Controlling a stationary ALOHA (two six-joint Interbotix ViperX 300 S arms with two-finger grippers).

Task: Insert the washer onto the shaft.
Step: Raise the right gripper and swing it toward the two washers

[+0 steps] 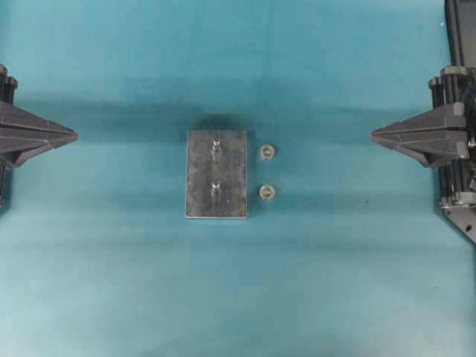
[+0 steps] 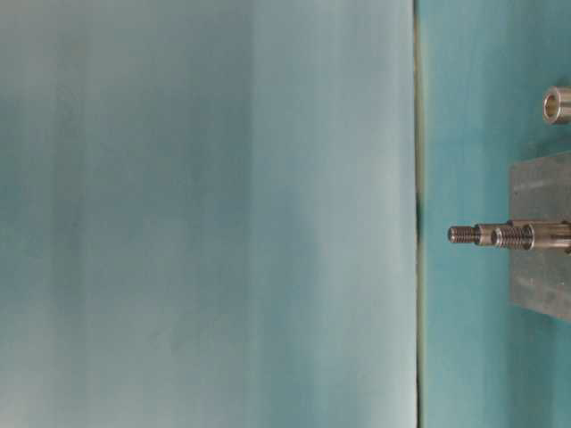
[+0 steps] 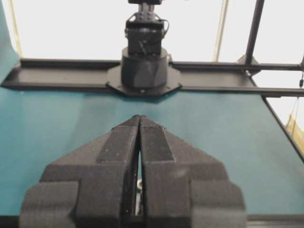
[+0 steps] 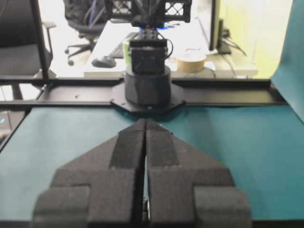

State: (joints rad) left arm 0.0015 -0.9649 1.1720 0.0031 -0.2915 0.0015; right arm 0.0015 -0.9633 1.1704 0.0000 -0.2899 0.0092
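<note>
Both grippers' fingers (image 3: 128, 142) (image 4: 164, 147) pressed together, holding nothing.

- A grey metal block (image 1: 216, 175) lay at the middle of the teal tabletop (image 1: 238, 297).
- Two upright shafts (image 1: 216, 145) (image 1: 215, 187) stood on it, one behind the other.
- Two washers (image 1: 267, 152) (image 1: 267, 193) lay just beside the block's right edge, apart from it.
- The left hand (image 1: 73, 135) and right hand (image 1: 374, 135) pointed inward with jaws together, well apart from the block.

Beyond my teal surface (image 4: 57, 142) stand a white desk (image 4: 114, 45), an office chair (image 4: 80, 19) and bright windows (image 3: 71, 28).
</note>
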